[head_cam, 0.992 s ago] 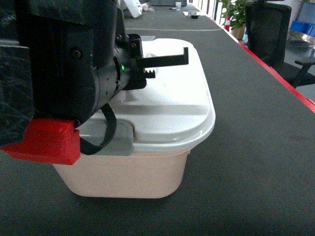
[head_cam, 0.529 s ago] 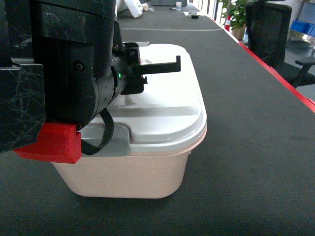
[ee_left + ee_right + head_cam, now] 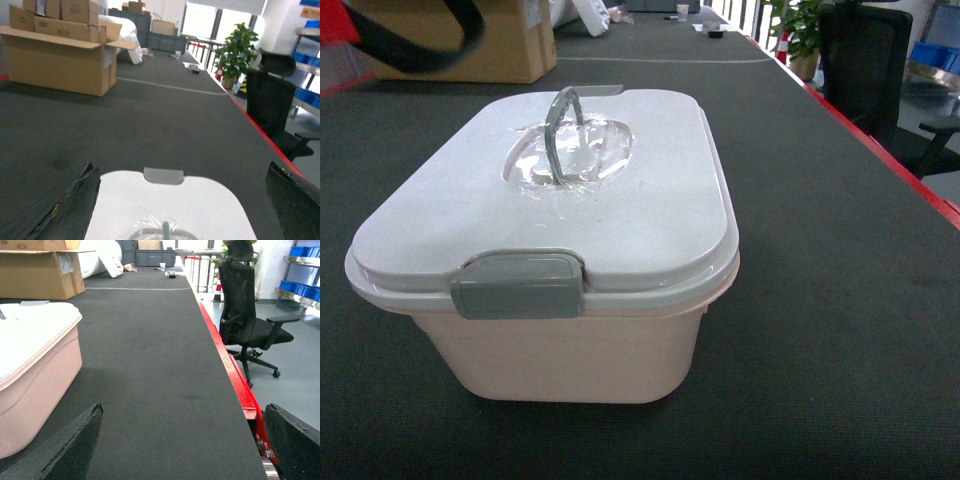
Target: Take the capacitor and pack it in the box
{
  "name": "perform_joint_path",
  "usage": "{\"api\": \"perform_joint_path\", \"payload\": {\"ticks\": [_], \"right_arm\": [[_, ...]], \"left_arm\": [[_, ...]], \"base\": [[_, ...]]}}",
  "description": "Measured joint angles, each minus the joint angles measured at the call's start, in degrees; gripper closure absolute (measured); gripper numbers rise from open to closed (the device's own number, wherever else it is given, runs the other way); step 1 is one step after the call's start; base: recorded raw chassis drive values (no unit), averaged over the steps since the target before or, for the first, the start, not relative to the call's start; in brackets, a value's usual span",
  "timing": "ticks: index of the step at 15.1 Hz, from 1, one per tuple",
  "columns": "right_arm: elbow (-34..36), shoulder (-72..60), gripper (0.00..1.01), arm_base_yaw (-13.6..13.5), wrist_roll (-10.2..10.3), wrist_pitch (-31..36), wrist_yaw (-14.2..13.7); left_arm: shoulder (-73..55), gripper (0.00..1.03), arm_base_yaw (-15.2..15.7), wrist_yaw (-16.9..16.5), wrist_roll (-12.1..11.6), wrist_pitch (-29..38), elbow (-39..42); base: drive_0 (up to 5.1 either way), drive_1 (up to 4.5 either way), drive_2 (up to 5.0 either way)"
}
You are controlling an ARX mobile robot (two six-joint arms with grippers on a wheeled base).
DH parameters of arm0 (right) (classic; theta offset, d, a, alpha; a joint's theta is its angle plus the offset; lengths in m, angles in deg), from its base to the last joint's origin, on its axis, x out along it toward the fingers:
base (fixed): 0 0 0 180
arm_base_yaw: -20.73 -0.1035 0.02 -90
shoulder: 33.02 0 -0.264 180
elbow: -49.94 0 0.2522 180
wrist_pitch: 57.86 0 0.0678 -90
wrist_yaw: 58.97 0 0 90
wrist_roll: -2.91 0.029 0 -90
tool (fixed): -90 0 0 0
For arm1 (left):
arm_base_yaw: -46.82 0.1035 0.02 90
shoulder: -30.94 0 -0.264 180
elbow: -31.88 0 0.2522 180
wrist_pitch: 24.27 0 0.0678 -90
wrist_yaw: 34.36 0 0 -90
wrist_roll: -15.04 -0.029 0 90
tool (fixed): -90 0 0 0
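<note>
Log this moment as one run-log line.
box: lid on, latch down | capacitor: not visible | left gripper: open, above lid | right gripper: open, beside box

Left tool (image 3: 182,200) spread wide, right tool (image 3: 182,445) likewise

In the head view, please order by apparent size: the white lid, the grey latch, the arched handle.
1. White lid, clearly largest.
2. Grey latch.
3. Arched handle, slimmer; it stands farther back, so this last ranking is unsure.
</note>
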Motion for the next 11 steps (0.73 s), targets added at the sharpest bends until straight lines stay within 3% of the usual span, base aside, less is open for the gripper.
{"api": "perform_joint_path", "payload": {"ticks": [3,6,7,11], "right_arm": [[0.0,0.0,0.03,0.0,-0.02,0.0,0.0],[0.0,0.0,0.03,0.0,0.0,0.0,0.0],[0.0,0.0,0.03,0.0,-0.02,-0.02,0.0],[0.0,0.0,0.03,0.0,0.0,0.0,0.0]], "left_arm": [[12.83,0.05,7.85,-0.15,-2.29,0.87,9.18],[27.04,0.05,16.13,-2.51,-7.08,-1.27,23.52],[30.23,0.05,17.88,-2.93,-7.1,-3.19,28.39],[29.97,0.06,18.1,-4.55,-7.1,-4.52,28.5]], "base": [[0.0,0.0,0.0],[0.0,0.0,0.0],[0.0,0.0,0.0],[0.0,0.0,0.0]]}}
